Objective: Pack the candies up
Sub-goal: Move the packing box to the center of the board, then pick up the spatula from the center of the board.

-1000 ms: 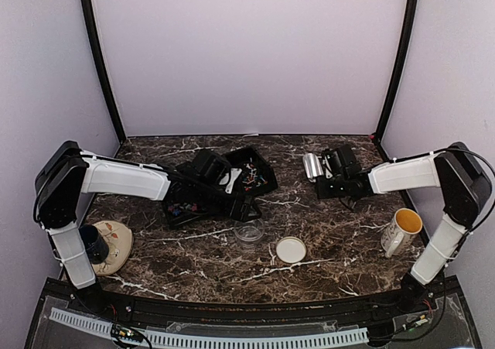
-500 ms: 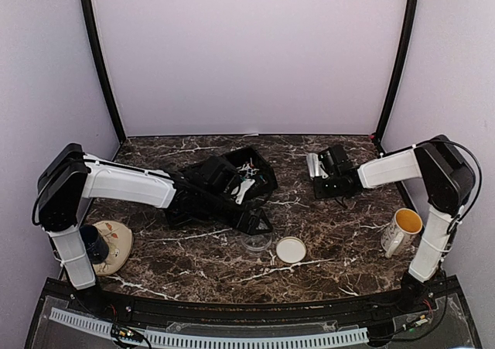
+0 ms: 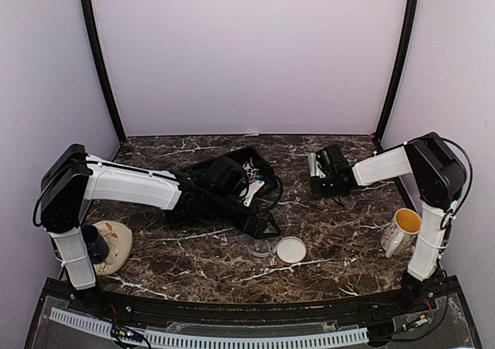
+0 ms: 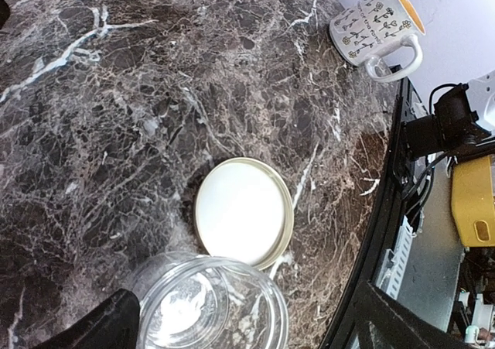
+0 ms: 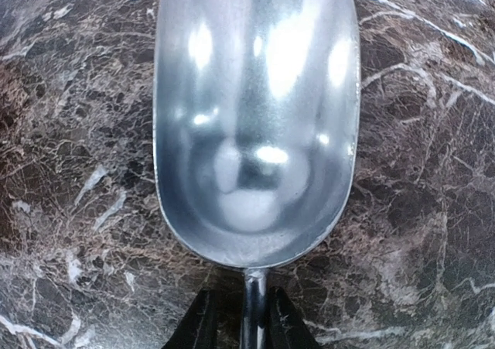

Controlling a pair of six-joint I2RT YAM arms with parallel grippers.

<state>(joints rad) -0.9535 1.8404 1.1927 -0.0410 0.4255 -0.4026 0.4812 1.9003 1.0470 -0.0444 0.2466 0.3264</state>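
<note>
The candies [image 3: 250, 169] lie as small coloured bits in a black tray [image 3: 263, 180] at mid-table, partly hidden by my left arm. A clear glass jar [image 4: 207, 306] [image 3: 261, 248] stands empty, with its white lid [image 4: 243, 211] [image 3: 291, 249] lying flat beside it. My left gripper [image 4: 249, 327] [image 3: 261, 230] is open, with its fingers just above and behind the jar. A metal scoop [image 5: 255, 117] [image 3: 312, 163] lies empty on the marble. My right gripper [image 5: 242, 322] [image 3: 320, 171] straddles its thin handle [image 5: 253, 302] with narrow jaws. A small gap shows on the left side.
A patterned mug [image 3: 402, 229] [image 4: 377, 25] with a yellow inside stands at the right front. A dark cup on a beige saucer [image 3: 114, 248] sits by the left arm's base. The table's front edge [image 4: 387, 210] runs close to the jar and lid.
My left arm has pushed the jar forward and right, towards the lid. My right gripper has narrowed around the scoop's handle and come down slightly.
</note>
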